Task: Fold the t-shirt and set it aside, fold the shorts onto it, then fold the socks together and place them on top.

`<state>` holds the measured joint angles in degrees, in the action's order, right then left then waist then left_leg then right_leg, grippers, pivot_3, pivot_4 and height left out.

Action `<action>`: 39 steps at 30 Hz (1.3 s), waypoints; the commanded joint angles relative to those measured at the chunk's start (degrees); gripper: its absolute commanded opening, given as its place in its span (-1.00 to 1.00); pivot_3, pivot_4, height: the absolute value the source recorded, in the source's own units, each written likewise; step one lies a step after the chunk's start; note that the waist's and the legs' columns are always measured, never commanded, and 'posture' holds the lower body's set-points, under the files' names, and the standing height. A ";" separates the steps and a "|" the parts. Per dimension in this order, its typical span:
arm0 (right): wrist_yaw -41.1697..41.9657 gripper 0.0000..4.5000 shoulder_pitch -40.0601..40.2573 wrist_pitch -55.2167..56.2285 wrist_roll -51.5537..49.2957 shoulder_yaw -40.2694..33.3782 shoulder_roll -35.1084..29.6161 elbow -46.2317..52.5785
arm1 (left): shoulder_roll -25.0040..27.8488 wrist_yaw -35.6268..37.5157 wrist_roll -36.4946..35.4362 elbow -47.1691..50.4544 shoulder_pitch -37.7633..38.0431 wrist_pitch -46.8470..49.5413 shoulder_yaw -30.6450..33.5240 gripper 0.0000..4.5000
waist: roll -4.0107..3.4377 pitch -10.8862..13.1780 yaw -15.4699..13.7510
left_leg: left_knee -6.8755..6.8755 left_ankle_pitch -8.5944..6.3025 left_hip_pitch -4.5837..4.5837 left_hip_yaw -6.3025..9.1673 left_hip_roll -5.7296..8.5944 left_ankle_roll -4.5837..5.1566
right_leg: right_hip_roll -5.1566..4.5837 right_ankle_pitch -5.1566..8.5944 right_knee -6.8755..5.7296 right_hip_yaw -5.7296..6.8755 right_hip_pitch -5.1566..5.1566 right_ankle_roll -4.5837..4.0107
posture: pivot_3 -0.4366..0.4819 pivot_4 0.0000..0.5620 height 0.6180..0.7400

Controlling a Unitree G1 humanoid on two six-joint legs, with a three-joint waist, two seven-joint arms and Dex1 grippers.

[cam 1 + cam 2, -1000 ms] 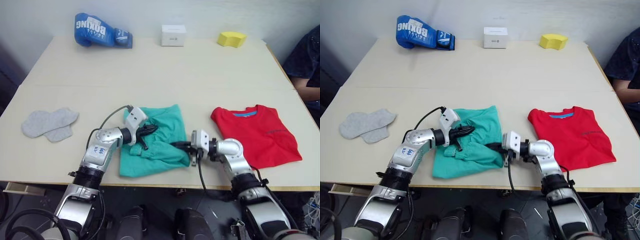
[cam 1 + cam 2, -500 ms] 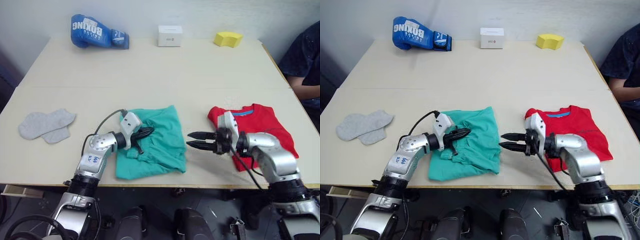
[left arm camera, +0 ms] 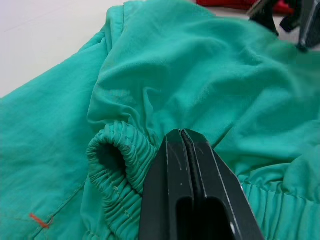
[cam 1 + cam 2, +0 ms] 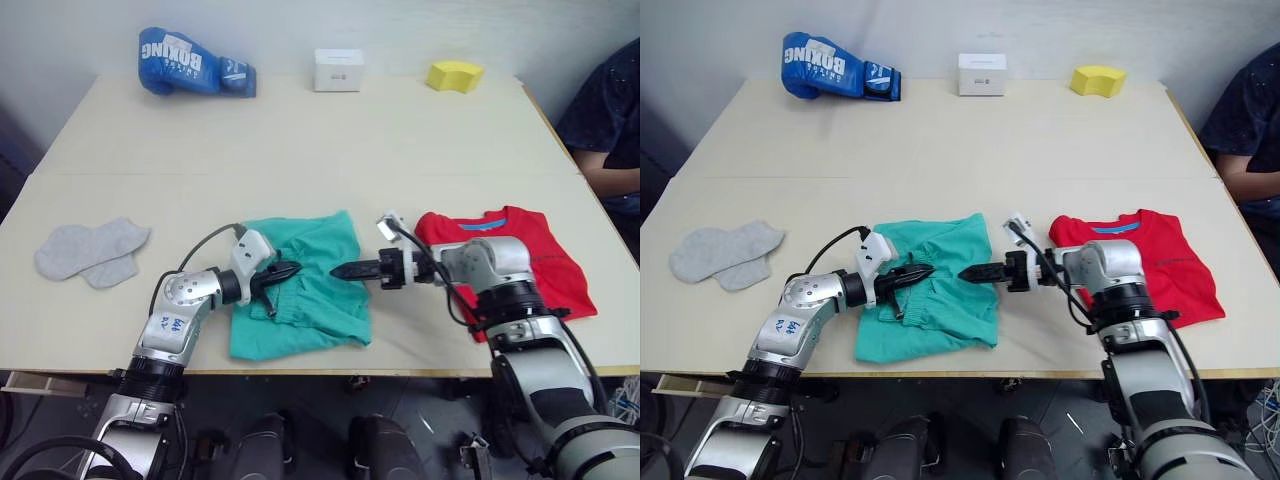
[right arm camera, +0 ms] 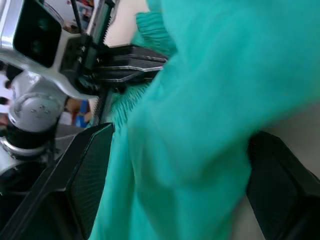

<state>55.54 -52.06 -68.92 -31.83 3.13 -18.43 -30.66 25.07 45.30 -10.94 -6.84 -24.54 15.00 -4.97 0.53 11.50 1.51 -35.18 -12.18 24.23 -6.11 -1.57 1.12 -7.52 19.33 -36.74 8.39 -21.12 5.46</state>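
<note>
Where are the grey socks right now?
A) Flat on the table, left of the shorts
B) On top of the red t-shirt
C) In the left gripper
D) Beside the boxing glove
A: the socks lie flat on the table, well left of the shorts, untouched.

I see both grippers crowding the shorts (image 4: 305, 285) at the near edge of the table (image 4: 300, 140): the left gripper (image 4: 285, 271) on the waistband, fingers pressed together, the right gripper (image 4: 345, 270) spread around a fold from the other side, tips close. The t-shirt (image 4: 520, 265) blocks the near right, the socks (image 4: 90, 250) the near left. Wide bare tabletop lies beyond the shorts; a boxing glove (image 4: 190, 75), white box (image 4: 338, 70) and yellow block (image 4: 454, 76) line the far edge. A person's arm (image 4: 605, 130) hangs over the right edge.
</note>
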 commanded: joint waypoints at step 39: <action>21.55 -1.00 -11.89 50.22 27.51 9.33 -42.58 -32.38 | 8.55 3.95 -30.57 37.85 14.33 13.74 15.13 0.99 | -0.02 0.11 -0.03 | -0.31 -0.54 -0.04 -1.15 -0.25 0.17 | 0.12 -0.06 0.54 -1.40 -0.45 0.03 | -0.05 -0.47 1.00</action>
<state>80.26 -62.16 -23.00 -6.33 14.48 -60.44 -59.45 32.81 49.57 -40.25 28.76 -10.76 28.85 8.65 0.51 11.62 1.48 -35.51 -12.73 24.20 -7.27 -1.80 1.29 -7.38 19.28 -36.19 7.00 -21.56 5.49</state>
